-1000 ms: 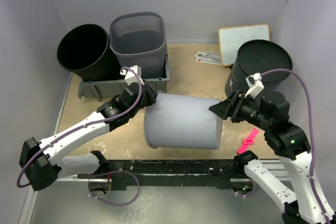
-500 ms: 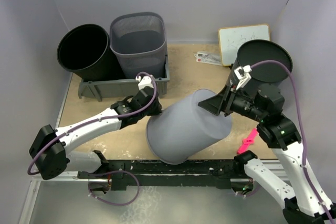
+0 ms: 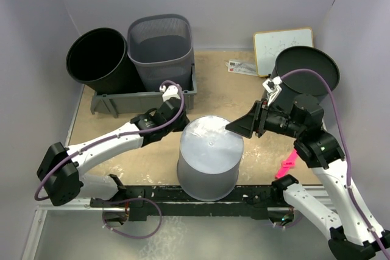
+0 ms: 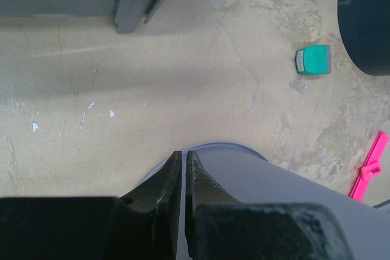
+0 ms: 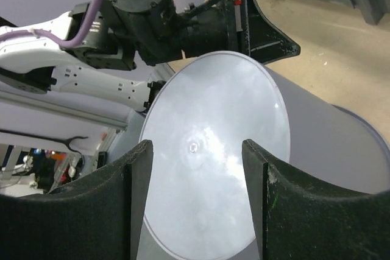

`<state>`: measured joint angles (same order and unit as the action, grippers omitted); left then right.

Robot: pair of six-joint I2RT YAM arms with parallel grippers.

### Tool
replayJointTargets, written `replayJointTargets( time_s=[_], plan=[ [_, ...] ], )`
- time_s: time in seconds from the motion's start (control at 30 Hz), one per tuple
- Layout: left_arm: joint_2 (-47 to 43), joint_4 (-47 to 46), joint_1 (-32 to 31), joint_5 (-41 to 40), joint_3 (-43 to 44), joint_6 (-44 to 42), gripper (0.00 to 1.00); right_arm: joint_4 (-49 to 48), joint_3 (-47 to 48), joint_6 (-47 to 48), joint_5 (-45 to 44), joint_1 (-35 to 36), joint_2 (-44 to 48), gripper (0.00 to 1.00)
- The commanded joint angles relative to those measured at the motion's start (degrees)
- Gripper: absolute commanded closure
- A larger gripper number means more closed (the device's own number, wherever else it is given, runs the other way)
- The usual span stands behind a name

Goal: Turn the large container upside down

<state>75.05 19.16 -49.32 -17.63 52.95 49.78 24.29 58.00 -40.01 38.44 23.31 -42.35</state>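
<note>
Base-up by the table's (image 3: 225,89) near edge, the large container (image 3: 207,162) looks light, stiff, slick, so press its sides; left gripper (image 4: 184,156) clenched empty, right gripper (image 3: 236,126) gaping.

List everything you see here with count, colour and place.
large container: one, light grey, table's near middle, base up
left bin: one, black, back left in the tray
mesh bin: one, dark grey, in the tray beside it
tray: one, grey, back left
right bin: one, black, back right
whiteboard: one, white, leaning behind the right bin
packet: one, white, flat beside the whiteboard
clip: one, pink, right of the container
small block: one, teal, near the right bin
table: one, tan
left pincer: one, black, shut, at the container's side
right pincer: one, black, open, over the container's base
</note>
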Motion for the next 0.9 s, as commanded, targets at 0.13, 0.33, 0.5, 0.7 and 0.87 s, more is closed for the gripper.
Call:
replayJointTargets(
  time_s=[0.13, 0.33, 0.5, 0.7, 0.87],
  plan=[
    [-5.21, 13.15, 0.02, -5.47, 10.02, -5.43, 0.81, 15.57, 7.20, 13.94, -8.67, 0.22, -3.03, 0.34],
    [-11.72, 30.97, 0.37, -4.76, 16.01, -8.69, 0.72, 22.06, 7.79, 18.12, -13.59, 0.24, -5.68, 0.38],
    [-20.40, 34.54, 0.37, 7.69, 12.11, -8.85, 0.73, 19.48, 4.68, 15.61, -16.74, 0.24, -6.09, 0.61],
    [-26.01, 28.04, 0.37, 16.79, 6.75, -6.16, 0.76, 16.19, 4.07, 13.80, -17.09, 0.24, -6.25, 0.99],
    [-25.01, 25.21, 0.41, 21.91, 5.82, -6.17, 0.78, 17.93, 5.43, 14.23, -21.76, 0.24, -5.79, 1.00]
  ],
)
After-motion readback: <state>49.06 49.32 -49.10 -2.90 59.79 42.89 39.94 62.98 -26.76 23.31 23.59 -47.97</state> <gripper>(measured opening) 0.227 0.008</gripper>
